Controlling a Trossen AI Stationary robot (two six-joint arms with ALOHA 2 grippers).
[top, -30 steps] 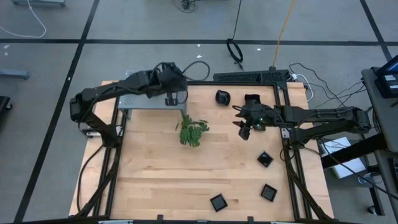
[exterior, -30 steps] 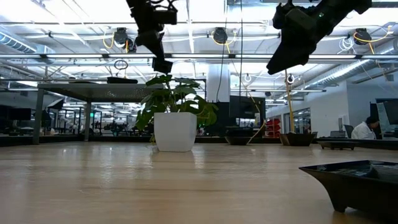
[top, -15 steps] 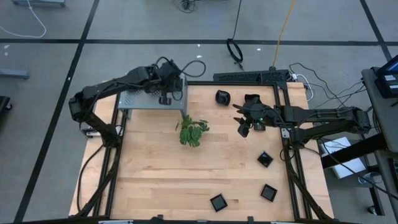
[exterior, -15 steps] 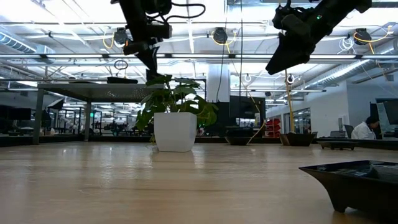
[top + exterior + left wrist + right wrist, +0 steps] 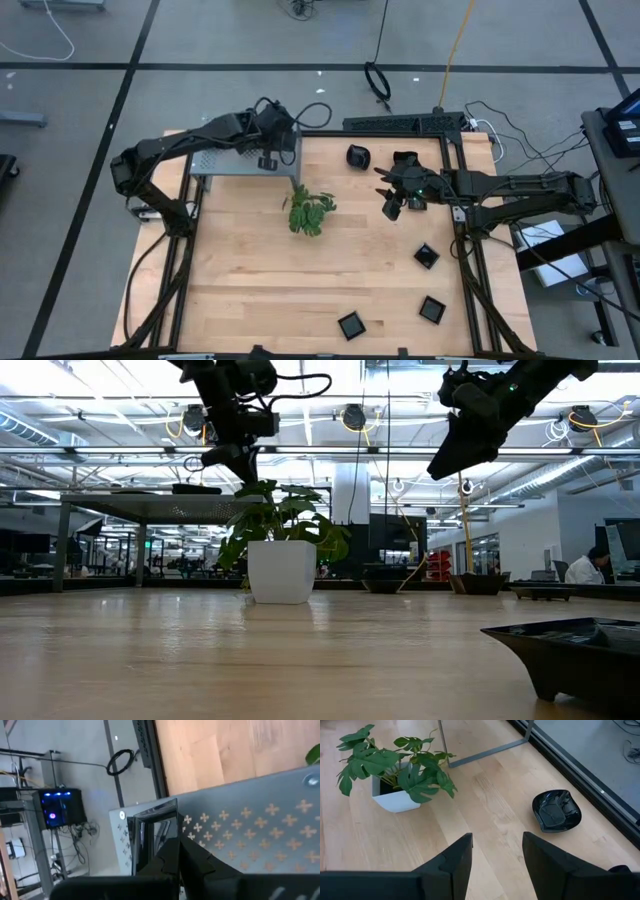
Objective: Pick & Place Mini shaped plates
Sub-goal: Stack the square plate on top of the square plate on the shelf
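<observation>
My left gripper [image 5: 266, 160] hangs over the top of the grey perforated box [image 5: 238, 160] at the table's far left, shut on a square glossy black mini plate [image 5: 150, 837]. My right gripper [image 5: 393, 208] stands open above the table's far right with nothing between its fingers [image 5: 497, 850]. A rounded black plate [image 5: 556, 811] lies on the wood ahead of it. Three square black plates [image 5: 427, 256], [image 5: 432, 309], [image 5: 351, 325] lie flat on the wood at the near right. My left gripper pinches the square plate by one side of its rim [image 5: 169, 845] between its two shut fingers, which slant down from the table's left. The plate juts out beyond the fingertips, tilted, over the box top. Whether it touches the box I cannot tell.
A leafy plant in a white pot [image 5: 310, 212] stands mid-table between the two arms. The table's black frame [image 5: 455, 215] runs along its right edge. In the low view a black plate [image 5: 570, 650] sits close at the right. Bare wood [image 5: 250, 280] lies at the near left.
My left gripper has moved toward the table's left edge over the grey box and sunk a little, rolling its wrist, still shut on the square plate, which has gone with it.
</observation>
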